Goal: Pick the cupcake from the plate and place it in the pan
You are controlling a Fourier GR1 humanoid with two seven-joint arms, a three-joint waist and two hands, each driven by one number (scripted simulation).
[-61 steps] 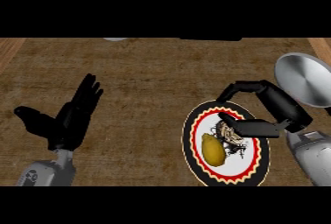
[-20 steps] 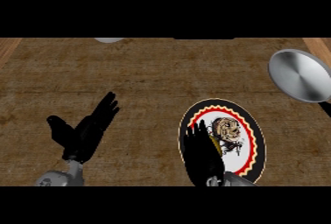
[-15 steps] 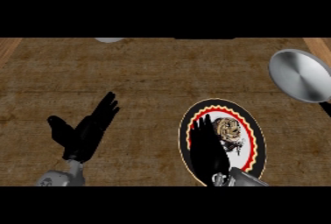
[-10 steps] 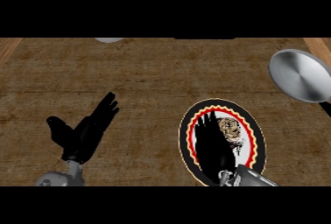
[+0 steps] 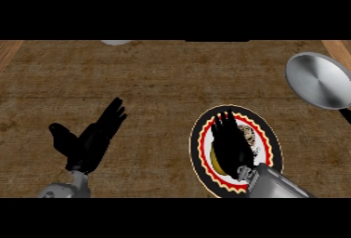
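A round plate [image 5: 273,139] with a black rim and a red and yellow zigzag band lies at the lower right of the head view. My right hand [image 5: 230,142] lies flat over its middle with straight fingers pointing away from me, open. It hides most of the cupcake [image 5: 215,162]; only a yellow sliver shows at the hand's left edge. The grey metal pan [image 5: 317,80] sits at the far right, beyond the plate, and holds nothing. My left hand [image 5: 93,139] rests open at the lower left, fingers up, away from the plate.
The pan's dark handle [image 5: 345,113] runs down toward the right edge. A pale round object [image 5: 116,42] peeks in at the counter's far edge. Wooden borders show at the top left and top right corners.
My right hand has slid forward over the plate, covering more of its middle but less of the cupcake. Three seconds ago it came in from the plate's right side. The left hand has stayed still.
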